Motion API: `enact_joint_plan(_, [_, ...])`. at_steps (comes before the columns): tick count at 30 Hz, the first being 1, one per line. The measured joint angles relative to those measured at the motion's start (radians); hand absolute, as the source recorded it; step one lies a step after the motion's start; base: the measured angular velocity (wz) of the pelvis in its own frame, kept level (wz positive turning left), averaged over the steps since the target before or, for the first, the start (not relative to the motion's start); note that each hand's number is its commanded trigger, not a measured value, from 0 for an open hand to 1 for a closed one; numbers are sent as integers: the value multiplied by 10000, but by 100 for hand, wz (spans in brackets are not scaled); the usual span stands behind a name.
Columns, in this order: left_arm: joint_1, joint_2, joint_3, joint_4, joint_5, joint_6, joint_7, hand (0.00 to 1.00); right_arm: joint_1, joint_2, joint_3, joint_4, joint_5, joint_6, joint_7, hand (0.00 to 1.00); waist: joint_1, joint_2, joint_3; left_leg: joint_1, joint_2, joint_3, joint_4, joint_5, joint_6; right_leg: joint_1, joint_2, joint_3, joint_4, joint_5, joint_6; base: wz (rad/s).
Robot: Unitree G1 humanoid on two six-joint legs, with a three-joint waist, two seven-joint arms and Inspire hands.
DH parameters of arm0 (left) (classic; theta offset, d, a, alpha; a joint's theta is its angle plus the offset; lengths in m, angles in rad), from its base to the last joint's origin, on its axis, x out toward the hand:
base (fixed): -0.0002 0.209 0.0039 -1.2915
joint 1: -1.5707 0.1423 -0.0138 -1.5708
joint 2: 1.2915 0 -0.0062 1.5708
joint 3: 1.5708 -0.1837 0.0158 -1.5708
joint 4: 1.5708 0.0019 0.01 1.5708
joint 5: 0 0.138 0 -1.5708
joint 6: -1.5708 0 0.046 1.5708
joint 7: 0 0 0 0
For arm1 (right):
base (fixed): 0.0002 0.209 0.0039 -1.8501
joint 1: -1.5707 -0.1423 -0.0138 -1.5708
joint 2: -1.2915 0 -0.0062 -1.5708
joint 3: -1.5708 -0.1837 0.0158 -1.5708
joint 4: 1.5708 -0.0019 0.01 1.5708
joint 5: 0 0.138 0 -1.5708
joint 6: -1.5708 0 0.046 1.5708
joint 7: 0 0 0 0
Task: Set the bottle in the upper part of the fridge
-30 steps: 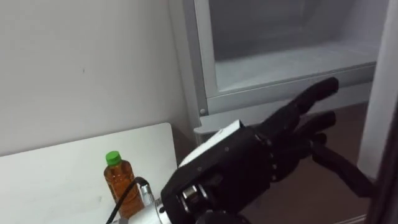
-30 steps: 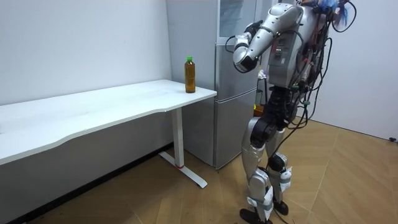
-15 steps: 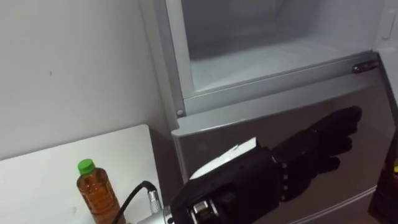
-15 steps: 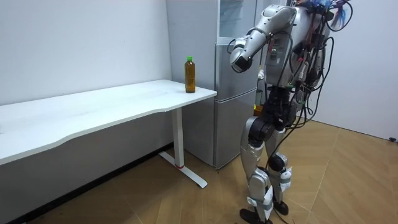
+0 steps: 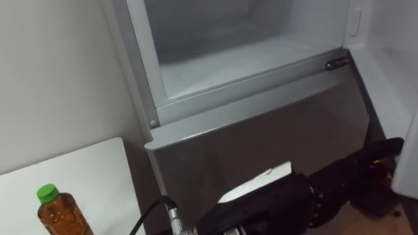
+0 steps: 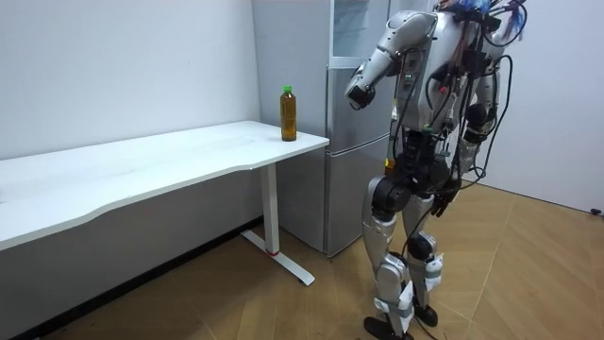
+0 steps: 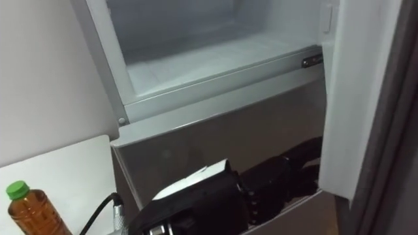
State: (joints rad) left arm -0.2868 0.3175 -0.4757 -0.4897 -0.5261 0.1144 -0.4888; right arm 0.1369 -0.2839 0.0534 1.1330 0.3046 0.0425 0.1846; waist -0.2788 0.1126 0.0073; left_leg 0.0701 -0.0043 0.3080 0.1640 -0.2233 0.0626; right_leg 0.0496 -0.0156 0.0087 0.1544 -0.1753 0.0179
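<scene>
Big silver fridge (image 5: 261,130) up the middle, smooth metal front, and the upper compartment (image 5: 228,59) is wide open with a boxy white liner and a flat floor. Its white door (image 7: 353,98) swings out on the right edge. Lower left, there's the flat white table (image 5: 85,170). Along the bottom, the black left hand (image 5: 274,199) reaches right across the fridge front, fingers stretched out, grasping nothing. In the bottom left corner, the amber bottle (image 5: 59,215) stands upright on the table, long axis vertical, green cap (image 5: 47,192) pointing up.
</scene>
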Motion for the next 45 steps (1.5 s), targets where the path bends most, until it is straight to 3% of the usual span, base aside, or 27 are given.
enact_joint_plan(5, [-109,-98,3,131,314,-5,0,0,12,-8,-27,79,-809,8,-14,0,-202,-9,6,86,69,319,2,-64,-33,6,63,234,3,12,-20,-15])
enact_joint_plan(10, [-714,-180,-135,500,339,24,33,0,36,-46,-19,57,-1204,27,65,0,-368,-4,5,312,221,787,28,-225,-127,6,231,731,1,42,-60,-32])
enact_joint_plan(16, [-1489,-259,-676,562,345,-11,258,0,46,-214,-18,84,-1580,38,68,0,-856,39,16,452,397,1440,45,-347,-267,-189,410,1114,174,78,-120,-35])
enact_joint_plan(21, [-2305,-389,-963,870,332,-23,459,0,7,-363,-28,113,-2039,33,158,0,-1282,125,18,507,680,2076,227,-529,-447,-384,659,1422,210,139,-223,-36])
enact_joint_plan(26, [-2867,-775,-968,1199,312,-128,443,0,51,-407,-106,324,-2332,36,306,0,-1405,122,25,530,895,2421,391,-596,-579,-472,843,1601,209,213,-345,-29])
enact_joint_plan(29, [-3128,-825,-968,1203,310,-246,449,0,33,-409,-138,328,-2357,31,392,0,-1433,119,26,593,981,2647,425,-578,-668,-495,901,1832,201,257,-418,-24])
enact_joint_plan(37, [-3198,-838,-968,1209,277,-441,469,0,18,-410,-171,405,-2339,24,430,0,-1499,119,26,656,1039,2674,442,-506,-784,-511,1033,1954,185,331,-548,-11])
enact_joint_plan(38, [-3198,-842,-968,1209,282,-501,469,0,-29,-410,-169,471,-2339,24,443,0,-1494,118,26,635,1132,2672,498,-507,-785,-502,1040,1950,179,343,-568,0])
enact_joint_plan(45, [-3197,-810,-966,1210,280,-954,469,0,-199,-361,-155,725,-2283,5,236,0,-1226,126,26,557,1169,2470,705,-497,-801,-430,1046,1738,181,381,-641,6])
